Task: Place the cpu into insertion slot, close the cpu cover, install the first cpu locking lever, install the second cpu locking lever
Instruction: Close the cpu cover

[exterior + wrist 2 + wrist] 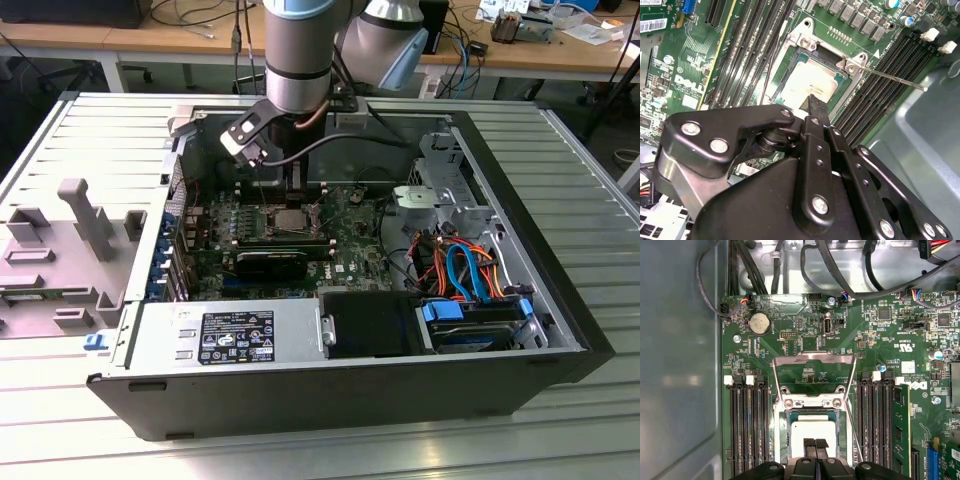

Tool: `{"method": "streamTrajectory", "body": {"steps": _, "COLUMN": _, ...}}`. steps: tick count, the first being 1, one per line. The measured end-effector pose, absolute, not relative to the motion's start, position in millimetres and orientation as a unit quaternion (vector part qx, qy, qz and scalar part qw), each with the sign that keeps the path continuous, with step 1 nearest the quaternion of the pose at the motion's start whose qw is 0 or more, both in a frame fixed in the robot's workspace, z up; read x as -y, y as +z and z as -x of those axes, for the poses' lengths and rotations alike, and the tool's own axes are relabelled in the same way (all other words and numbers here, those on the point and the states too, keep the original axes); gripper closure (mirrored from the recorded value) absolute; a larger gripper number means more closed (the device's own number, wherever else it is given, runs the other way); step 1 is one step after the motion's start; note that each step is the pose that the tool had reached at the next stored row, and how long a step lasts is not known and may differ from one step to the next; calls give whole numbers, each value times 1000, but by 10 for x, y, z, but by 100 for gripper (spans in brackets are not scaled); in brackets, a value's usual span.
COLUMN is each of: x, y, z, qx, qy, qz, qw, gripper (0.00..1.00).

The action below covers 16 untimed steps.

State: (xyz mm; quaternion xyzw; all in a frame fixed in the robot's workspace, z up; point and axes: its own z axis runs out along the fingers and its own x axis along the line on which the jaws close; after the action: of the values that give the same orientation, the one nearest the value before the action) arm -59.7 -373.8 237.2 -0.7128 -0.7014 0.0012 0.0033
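partly, gripper (815,443) hides the cpu (812,428).

In the first wrist view the pincer (815,444), tips pressed together, covers a strip of the cpu (812,430). The pincer's black body hides the rest of the chip and of the insertion slot (781,440). Whether the tips touch the chip cannot be told. In the second wrist view the pincer's black body hides a small part of the cpu (815,82). In the exterior view the arm (297,60) blocks part of the green board's (350,215) far edge.
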Motion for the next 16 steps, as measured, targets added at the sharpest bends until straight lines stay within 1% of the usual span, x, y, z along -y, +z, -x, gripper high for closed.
{"method": "streamTrajectory", "body": {"steps": 16, "x": 3738, "y": 2443, "z": 591, "qx": 701, "qy": 1, "qz": 713, "qw": 4, "gripper": 89}}
